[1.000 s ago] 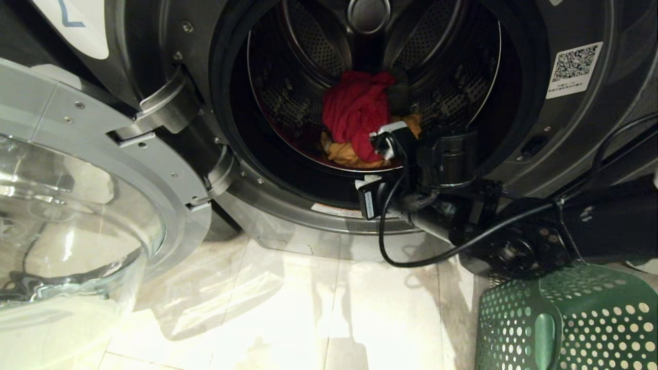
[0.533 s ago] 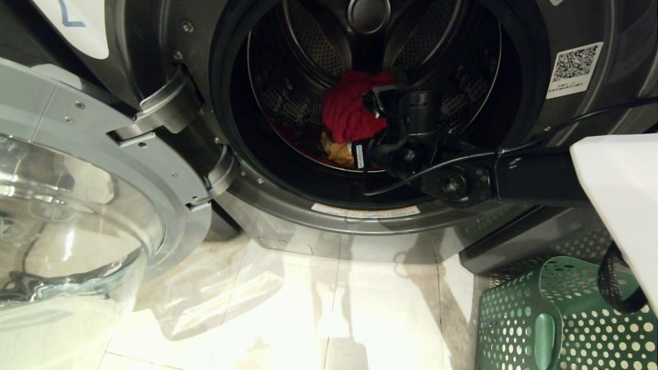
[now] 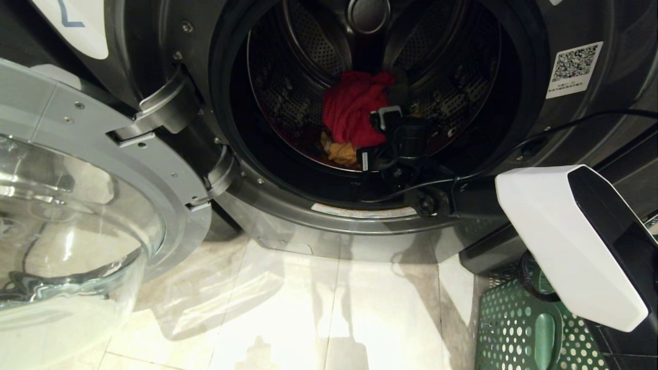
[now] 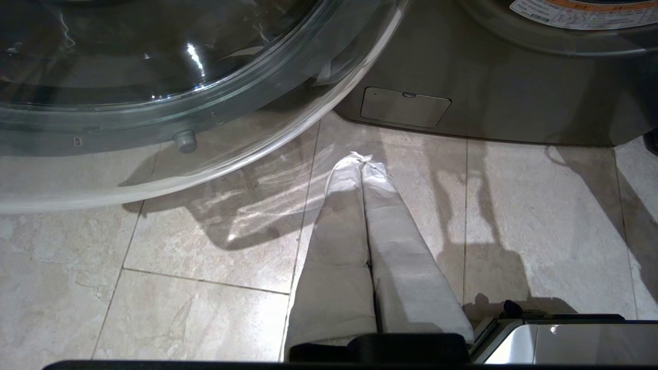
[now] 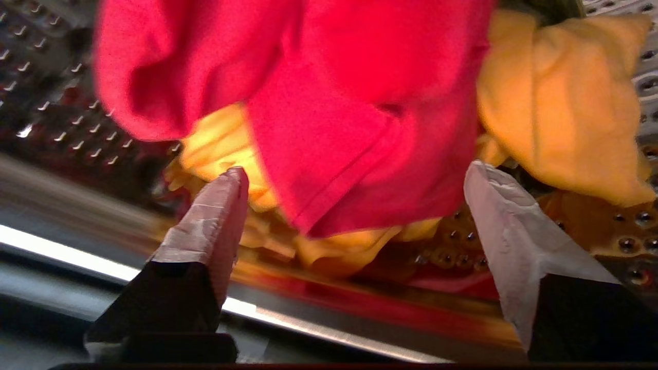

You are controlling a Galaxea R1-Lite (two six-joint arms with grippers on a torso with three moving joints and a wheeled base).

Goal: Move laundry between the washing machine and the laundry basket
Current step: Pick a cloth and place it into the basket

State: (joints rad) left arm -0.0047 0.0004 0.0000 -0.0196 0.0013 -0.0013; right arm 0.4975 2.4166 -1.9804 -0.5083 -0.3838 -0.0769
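The bright red soft cloth (image 3: pixel 354 110) lies bunched on the perforated steel drum floor of the dark grey front-loading washing machine (image 3: pixel 519 97), draped over a small orange-yellow fabric piece (image 3: pixel 340 152) that shows beneath and beside it. Both look light, limp and easily bunched, so a pinch on a thick fold should hold better than on a single edge; the hemmed lower fold of the red cloth (image 5: pixel 360 169), hanging between the two padded fingers, seems the best place to close on. The right tool (image 5: pixel 354 205) stands spread wide and empty, just short of that fold, inside the drum mouth. A second ago it was nearly closed and sat at the door rim; it has since opened and pushed deeper toward the pile. The left tool (image 4: pixel 367 169) is pressed shut on nothing above the tiled floor. The green perforated plastic laundry basket (image 3: pixel 514 329) waits on the floor at the right.
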